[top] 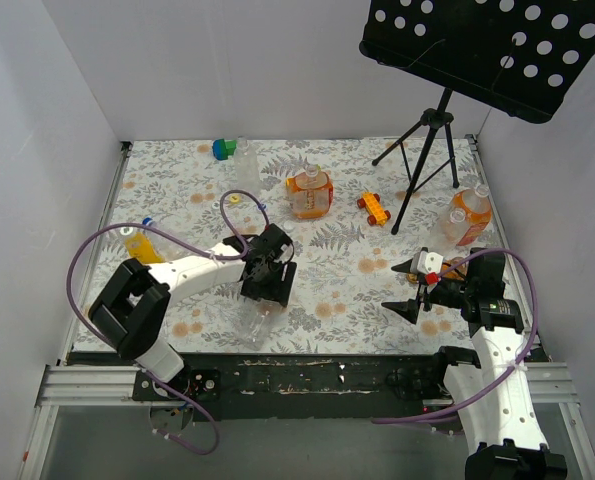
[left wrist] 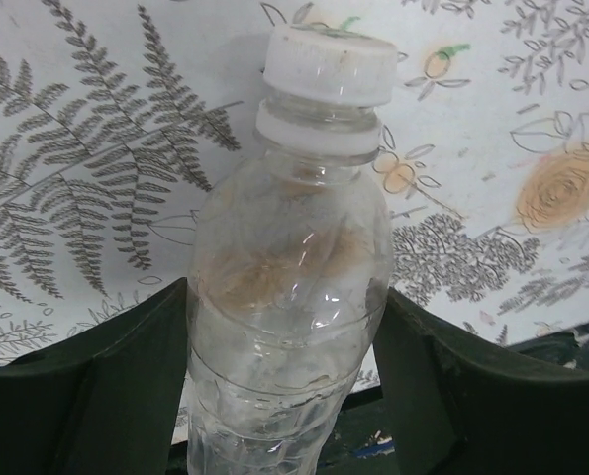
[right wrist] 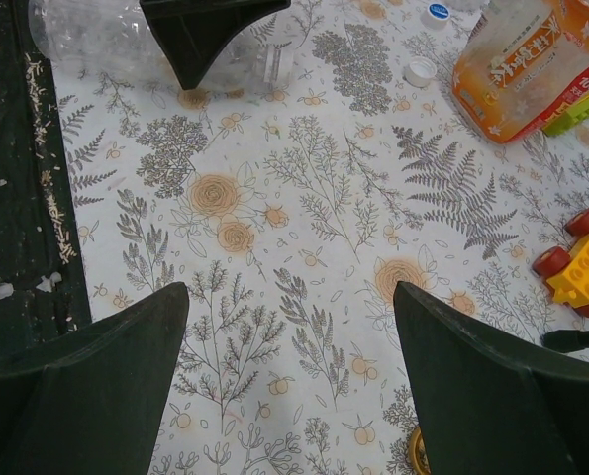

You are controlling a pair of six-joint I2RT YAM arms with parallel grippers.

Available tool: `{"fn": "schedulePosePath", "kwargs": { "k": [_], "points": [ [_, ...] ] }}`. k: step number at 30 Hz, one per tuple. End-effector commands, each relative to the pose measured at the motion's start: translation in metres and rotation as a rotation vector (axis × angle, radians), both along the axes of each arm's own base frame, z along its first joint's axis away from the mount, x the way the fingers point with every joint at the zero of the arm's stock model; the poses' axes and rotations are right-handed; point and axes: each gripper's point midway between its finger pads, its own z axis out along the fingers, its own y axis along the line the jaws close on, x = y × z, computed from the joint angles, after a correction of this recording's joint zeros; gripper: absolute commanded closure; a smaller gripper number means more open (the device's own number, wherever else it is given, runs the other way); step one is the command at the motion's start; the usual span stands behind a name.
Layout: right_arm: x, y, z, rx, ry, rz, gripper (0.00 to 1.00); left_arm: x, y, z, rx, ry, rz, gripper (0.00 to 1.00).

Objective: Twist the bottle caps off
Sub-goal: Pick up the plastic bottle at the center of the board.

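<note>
Flanking a colourless clear plastic bottle [left wrist: 289,327], the left hand [left wrist: 286,297] has one dark finger on each side of the bottle's body. The fingers [left wrist: 96,396] lie against or just beside its walls; whether they press it cannot be told. The white ribbed screw cap [left wrist: 329,61] sits on the bottle's neck, at the end away from the wrist. From above, this bottle lies on its side on the floral-patterned worktop [top: 337,260], near the front edge and under the left hand.

Right hand [right wrist: 289,396]: fingers spread wide, nothing between them, over bare worktop at the right front.

Further out:
- A squat clear bottle of orange liquid [top: 309,193] stands mid-worktop.
- Two small loose caps, one white [right wrist: 420,71] and one blue-topped [right wrist: 435,13], lie near it.
- An orange toy car [top: 373,208] rests to its right.
- A second orange-filled bottle [top: 467,215] stands by the right edge.
- A yellow-filled bottle sits at the left edge.
- A slim clear bottle [top: 245,160] is at the back, just beside a green-and-blue toy block [top: 223,149].
- A black perforated music stand [top: 497,45] on a tripod occupies the back right corner.
</note>
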Motion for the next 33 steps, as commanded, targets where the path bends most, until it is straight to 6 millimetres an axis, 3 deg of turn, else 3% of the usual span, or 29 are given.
{"fn": "schedulePosePath", "kwargs": {
  "k": [1, 6, 12, 22, 33],
  "points": [
    [0.002, 0.001, 0.007, 0.010, -0.021, 0.006, 0.08, -0.003, -0.024, 0.037, -0.193, -0.054, -0.031, 0.74],
    [0.000, 0.002, 0.006, 0.014, -0.010, 0.019, 0.09, -0.010, -0.049, 0.092, -0.459, -0.150, -0.088, 0.79],
    [-0.002, 0.002, 0.011, -0.006, 0.013, 0.047, 0.10, -0.022, -0.059, 0.145, -0.695, -0.258, -0.111, 0.82],
    [-0.012, 0.008, 0.035, -0.057, 0.089, 0.153, 0.12, -0.032, -0.062, 0.167, -0.895, -0.318, -0.082, 0.82],
    [-0.037, 0.064, 0.041, -0.120, 0.192, 0.336, 0.12, -0.035, -0.060, 0.184, -1.016, -0.377, -0.053, 0.83]
  ]
}}
